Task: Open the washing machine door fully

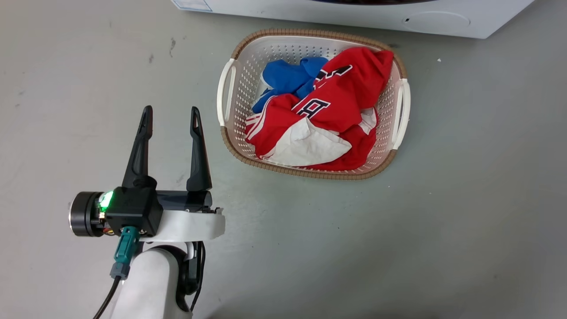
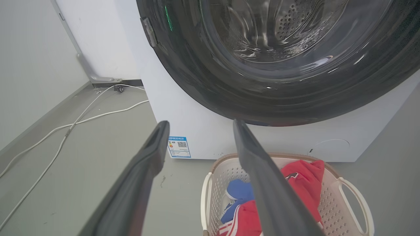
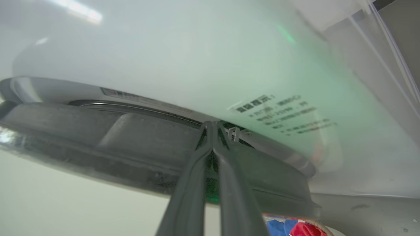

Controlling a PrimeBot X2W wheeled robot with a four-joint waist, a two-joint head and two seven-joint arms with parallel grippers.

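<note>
The door [image 2: 229, 95] lies against the front of the machine [image 2: 183, 111], a glossy black ring round a bulging glass centre through which the perforated drum shows. It is at most slightly ajar. In the right wrist view it is seen edge-on, with a narrow dark seam between its rim and the machine's white panel. The right gripper [image 3: 213, 126] has its fingers pressed together, their tips in that seam just beside a small metal hook [image 3: 233, 132]. Whether anything is pinched between them cannot be told. The left gripper [image 1: 170, 116] hangs well out from the machine, above bare grey floor [image 1: 465, 199]. Its fingers are spread apart with nothing between them, and they point toward the machine's lower front. A basket [image 1: 310, 173] sits on the floor just before the machine, below the door, with its far rim close to the machine's base. It holds a red jersey [image 1: 350, 97] with white parts, and a blue garment [image 1: 288, 77] on the side nearer the machine. Low on the machine's front, a blue sticker [image 2: 179, 147] sits at the corner on the left gripper's side, and a round cap [image 2: 328, 149] at the opposite corner. White cables [image 2: 65, 131] trail over the floor beside the machine on the sticker's side, running toward the wall behind it.
</note>
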